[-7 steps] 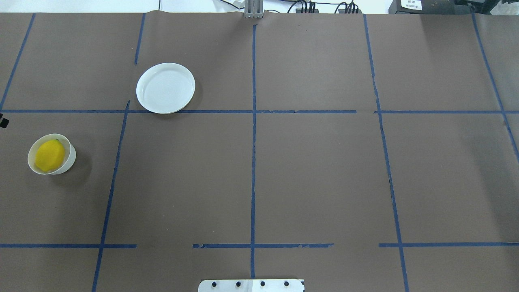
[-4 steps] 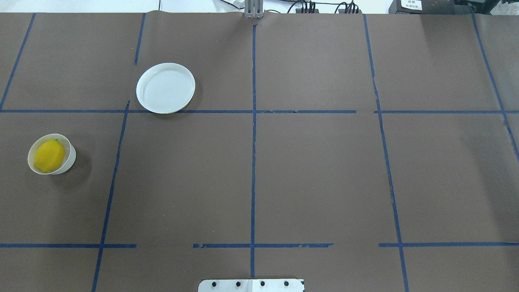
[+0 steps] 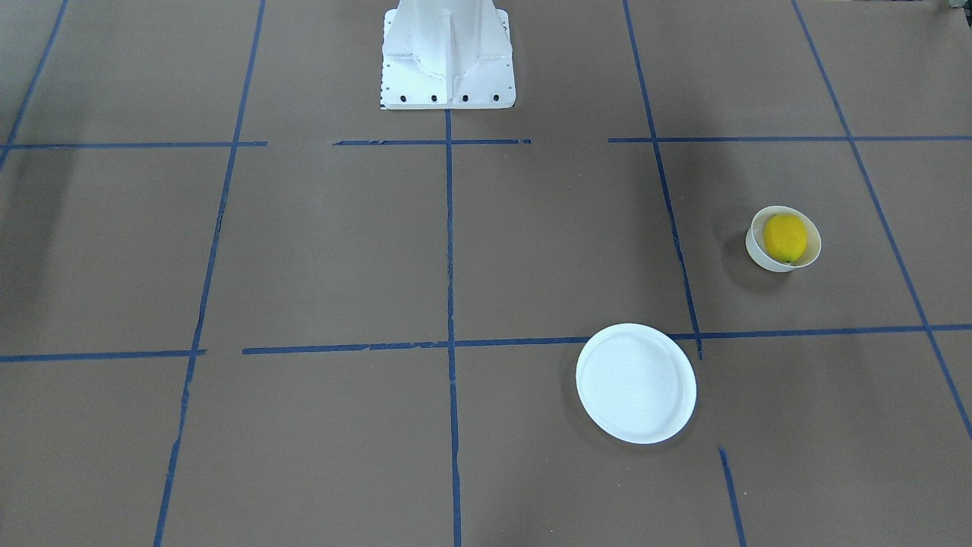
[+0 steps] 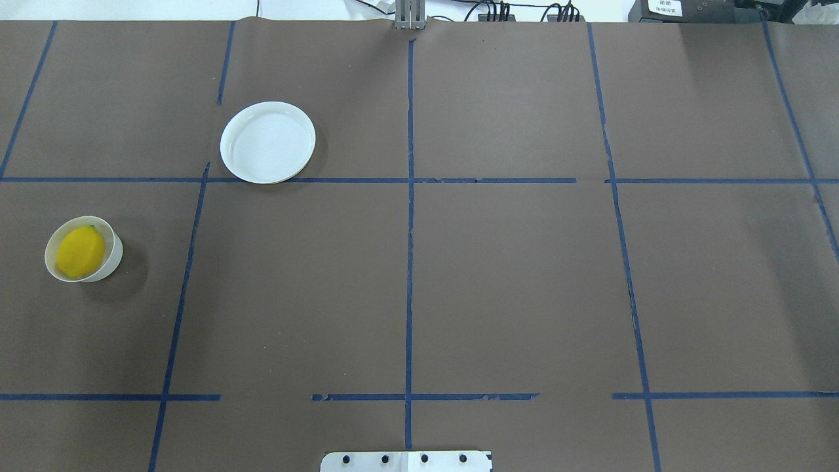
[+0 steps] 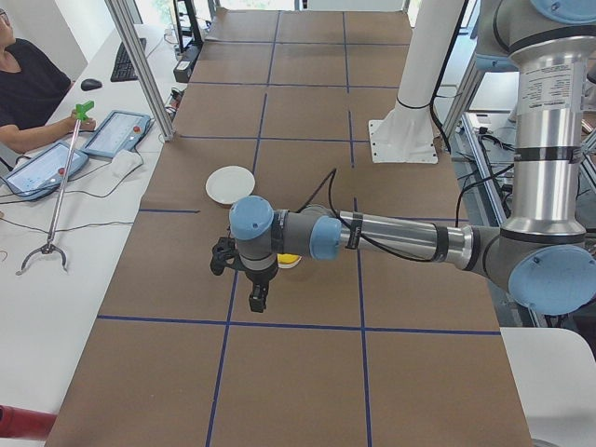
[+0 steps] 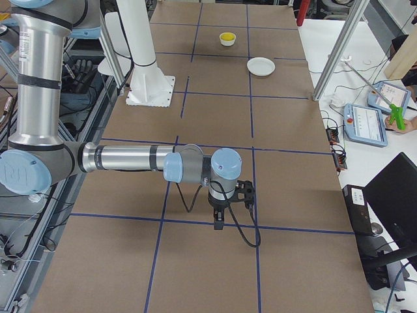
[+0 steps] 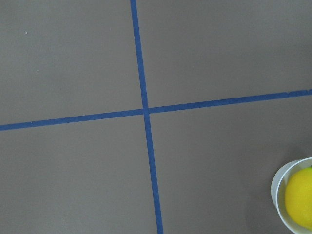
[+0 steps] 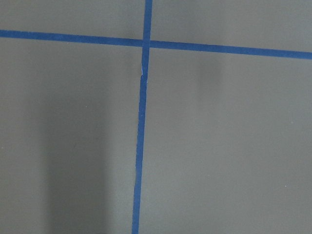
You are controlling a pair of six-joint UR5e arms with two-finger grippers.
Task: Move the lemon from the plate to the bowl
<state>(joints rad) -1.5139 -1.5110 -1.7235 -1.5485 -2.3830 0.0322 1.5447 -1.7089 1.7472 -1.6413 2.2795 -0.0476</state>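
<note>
The yellow lemon (image 4: 80,252) lies inside the small off-white bowl (image 4: 113,259) at the table's left. It also shows in the front view (image 3: 785,237) and at the lower right corner of the left wrist view (image 7: 300,200). The white plate (image 4: 267,142) is empty, farther back and to the right of the bowl. My left gripper (image 5: 253,298) shows only in the left side view, hanging above the table beside the bowl; I cannot tell if it is open. My right gripper (image 6: 219,222) shows only in the right side view, far from both dishes; I cannot tell its state.
Brown paper with blue tape lines covers the table (image 4: 511,282). The robot's white base (image 3: 446,53) stands at the table's near-middle edge. An operator (image 5: 28,88) sits with tablets beyond the far edge of the table.
A small dark part at the left edge of the overhead view, beside the bowl, has gone out of view. The lemon stays in the bowl.
</note>
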